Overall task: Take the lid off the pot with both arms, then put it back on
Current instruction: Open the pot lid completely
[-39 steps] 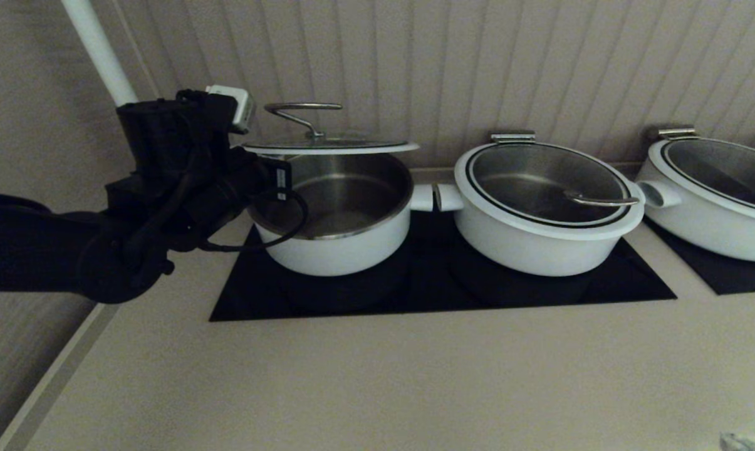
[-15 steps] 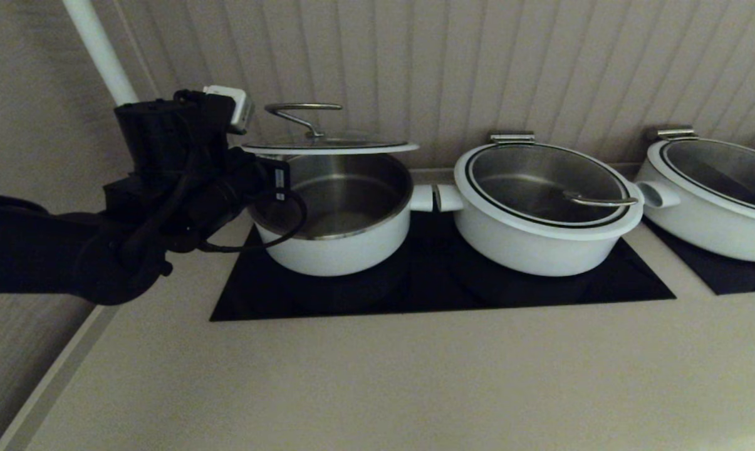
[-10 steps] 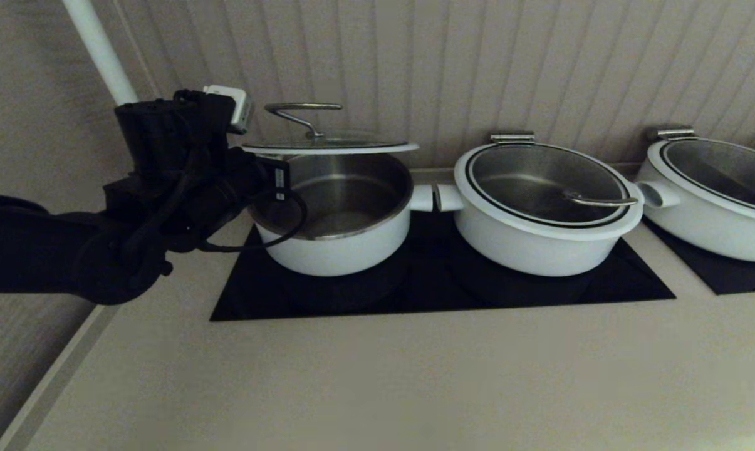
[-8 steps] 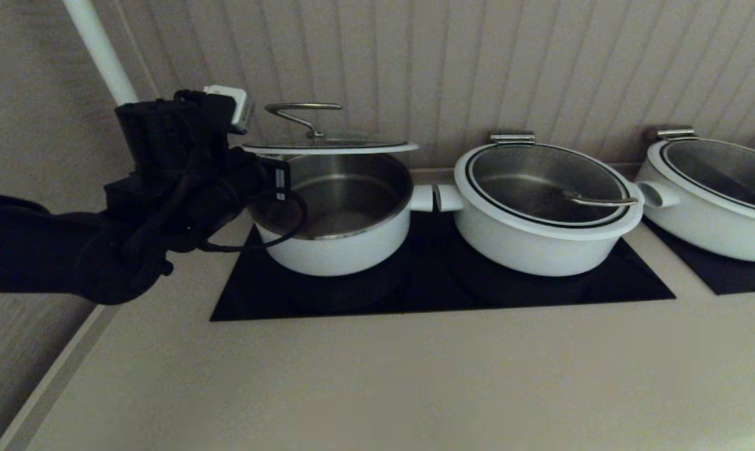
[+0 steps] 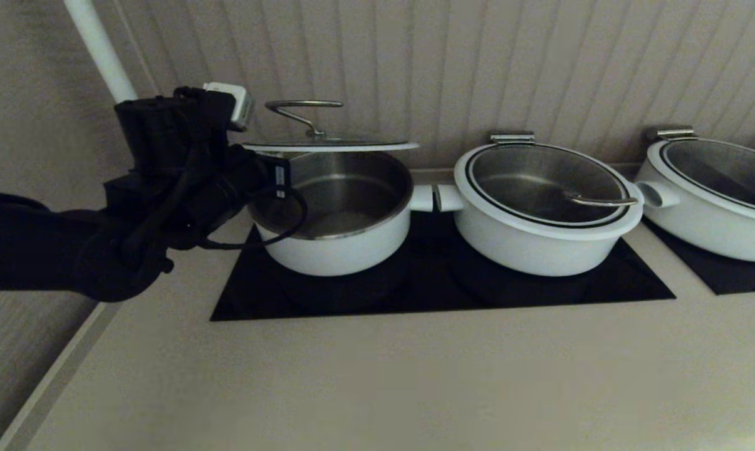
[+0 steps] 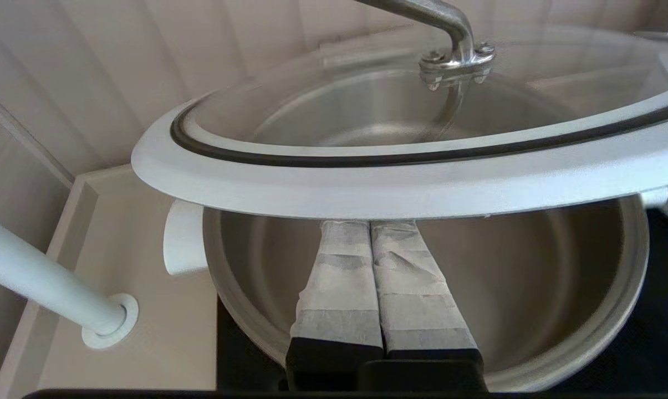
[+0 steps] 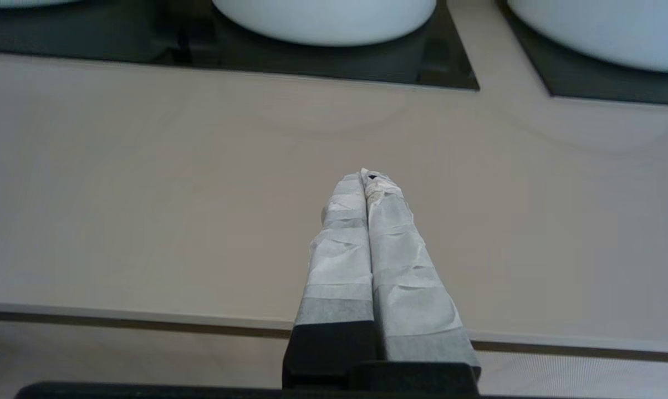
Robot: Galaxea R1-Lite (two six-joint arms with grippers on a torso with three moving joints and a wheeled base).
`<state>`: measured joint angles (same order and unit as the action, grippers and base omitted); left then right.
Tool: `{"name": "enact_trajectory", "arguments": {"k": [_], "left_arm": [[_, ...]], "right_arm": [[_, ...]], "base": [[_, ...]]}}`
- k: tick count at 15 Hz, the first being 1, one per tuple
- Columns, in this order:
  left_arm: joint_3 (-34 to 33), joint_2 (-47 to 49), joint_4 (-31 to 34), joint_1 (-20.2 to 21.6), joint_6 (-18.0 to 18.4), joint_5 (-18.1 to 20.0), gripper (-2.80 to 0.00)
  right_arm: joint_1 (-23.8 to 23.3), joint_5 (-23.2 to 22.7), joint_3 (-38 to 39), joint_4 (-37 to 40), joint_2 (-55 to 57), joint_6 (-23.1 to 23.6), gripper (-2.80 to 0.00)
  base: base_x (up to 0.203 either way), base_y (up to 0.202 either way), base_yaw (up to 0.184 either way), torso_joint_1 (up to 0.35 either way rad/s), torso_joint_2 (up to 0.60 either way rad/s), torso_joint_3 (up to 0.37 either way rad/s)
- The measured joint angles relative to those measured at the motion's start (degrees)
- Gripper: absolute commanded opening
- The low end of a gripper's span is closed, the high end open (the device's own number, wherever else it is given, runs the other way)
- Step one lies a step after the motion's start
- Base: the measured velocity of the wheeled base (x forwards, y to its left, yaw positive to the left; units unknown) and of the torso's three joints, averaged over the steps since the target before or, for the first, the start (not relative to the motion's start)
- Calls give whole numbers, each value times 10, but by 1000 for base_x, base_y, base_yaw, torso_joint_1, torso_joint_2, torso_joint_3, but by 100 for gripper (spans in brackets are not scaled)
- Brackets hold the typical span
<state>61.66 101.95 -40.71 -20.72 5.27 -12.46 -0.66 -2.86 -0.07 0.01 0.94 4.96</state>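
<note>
The lid (image 5: pixel 330 145), clear glass with a white rim and a steel wire handle (image 5: pixel 302 109), hangs level a little above the open deep white pot (image 5: pixel 333 244) at the left of the black cooktop. My left gripper (image 5: pixel 258 160) is at the lid's left edge. In the left wrist view its taped fingers (image 6: pixel 339 277) are pressed together with nothing between them. Their tips reach under the lid's white rim (image 6: pixel 400 183), which rests on them above the pot's steel interior (image 6: pixel 561 310). My right gripper (image 7: pixel 368 176) is shut and empty over the bare counter, out of the head view.
Two wider white pots with lids (image 5: pixel 543 213) (image 5: pixel 715 194) stand to the right, the nearer one's handle almost touching the deep pot's. A white pole (image 5: pixel 98 50) rises behind my left arm. The ribbed wall is close behind. The beige counter (image 5: pixel 383 382) lies in front.
The lid and my left gripper have risen very slightly above the pot. My right gripper has moved a little up and across, and turned. Nothing else has moved.
</note>
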Motion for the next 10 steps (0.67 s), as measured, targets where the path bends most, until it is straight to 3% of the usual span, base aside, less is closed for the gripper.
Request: {"name": "enact_trajectory", "arguments": {"k": [10], "left_arm": [[59,19,-2,0,-4,1,-280]], "right_arm": [[0,0,1,0,-9,0,-280]], "base": [[0,0,0,0,0,0]]}}
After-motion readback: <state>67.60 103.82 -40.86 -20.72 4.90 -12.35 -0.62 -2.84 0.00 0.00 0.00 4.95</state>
